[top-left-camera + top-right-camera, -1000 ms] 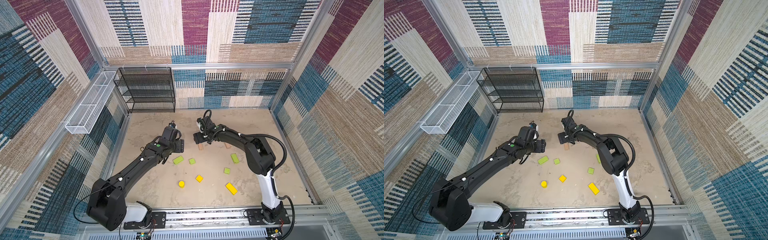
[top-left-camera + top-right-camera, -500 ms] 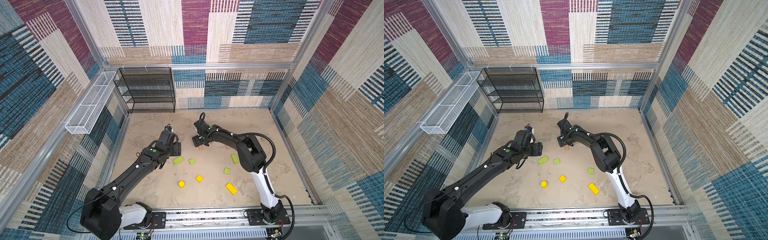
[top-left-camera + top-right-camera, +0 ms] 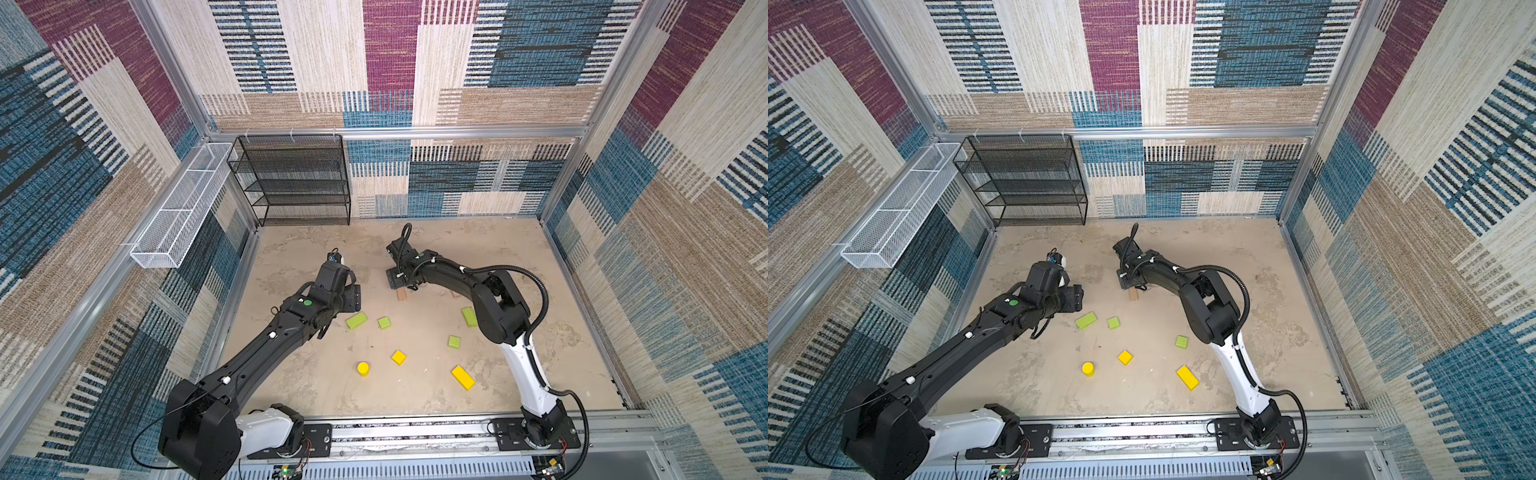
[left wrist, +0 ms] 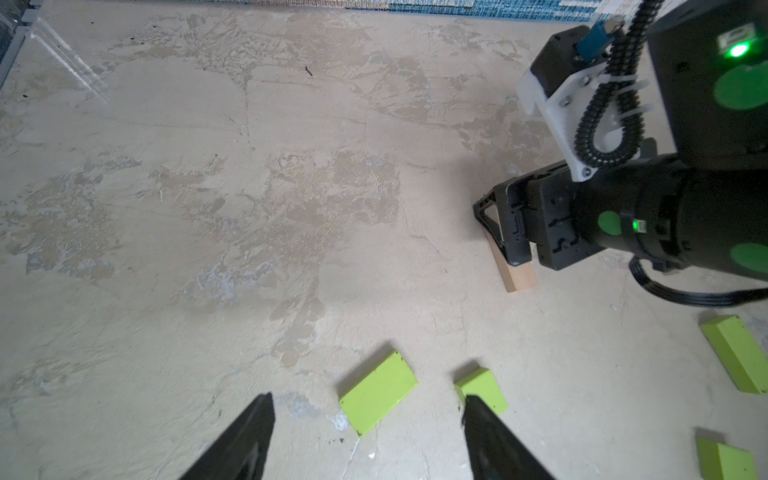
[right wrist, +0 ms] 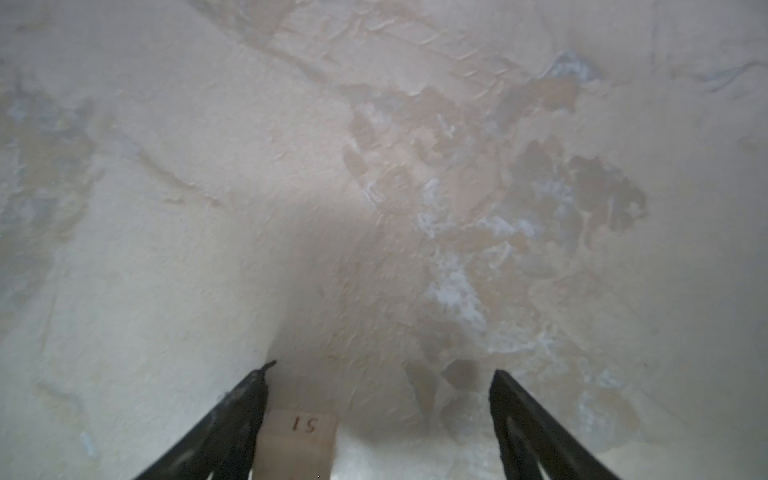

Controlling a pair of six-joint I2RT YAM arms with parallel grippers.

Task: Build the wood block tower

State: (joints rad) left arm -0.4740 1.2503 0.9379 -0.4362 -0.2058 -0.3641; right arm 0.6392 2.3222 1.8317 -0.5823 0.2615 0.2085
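Right gripper (image 5: pixel 380 374) hangs low over the table (image 3: pixel 316 374), jaws spread and clasping nothing. A tan plank (image 5: pixel 297 444) lies flat between them, close against one finger and well clear of the opposite one. Left gripper (image 4: pixel 368 401) is likewise spread and empty, poised above a long lime-green block (image 4: pixel 378 395).

No tower stands yet: the blocks lie singly on the table. In a top view a yellow bar (image 3: pixel 463 377) sits nearest the rail and a second long green block (image 3: pixel 468 316) is half under the right arm. A tan sliver (image 3: pixel 455 294) behind that arm may be the second plank, though too little shows to be sure. Smaller pieces lie between: a lime cube (image 3: pixel 384 322), another lime cube (image 3: pixel 454 341), a yellow cube (image 3: pixel 398 357) and a yellow cylinder (image 3: pixel 363 368).

Seizing the plank for the base looks to be the step in hand. Done well, the right gripper shifts sideways until the plank is centred, closes across its narrow width, lifts it level and lays it flat on open table.
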